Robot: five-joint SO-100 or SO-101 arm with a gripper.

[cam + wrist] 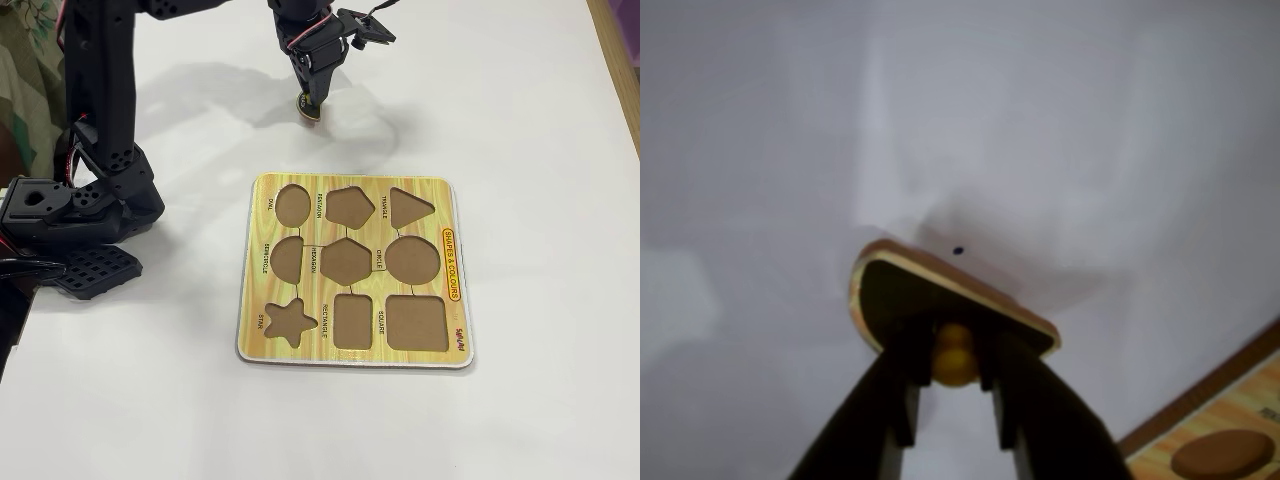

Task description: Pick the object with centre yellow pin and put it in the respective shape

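My gripper (pixel 955 368) is shut on the yellow pin (pixel 954 355) of a flat wooden shape piece (pixel 940 300). The piece hangs tilted and looks lifted off the white table; its dark top faces the wrist camera. In the fixed view the gripper (pixel 309 108) holds the piece (pixel 309 107) behind the puzzle board (pixel 352 268), above its top edge. The board is yellow with several empty brown cut-outs: oval, pentagon, triangle, semicircle, hexagon, circle, star, rectangle, square. A corner of the board (pixel 1230 420) shows at the lower right of the wrist view.
The arm's black base (pixel 70 215) stands at the left of the fixed view, beside the board. A small dark dot (pixel 958 250) marks the table just beyond the piece. The table's wooden edge (pixel 615 50) runs down the far right.
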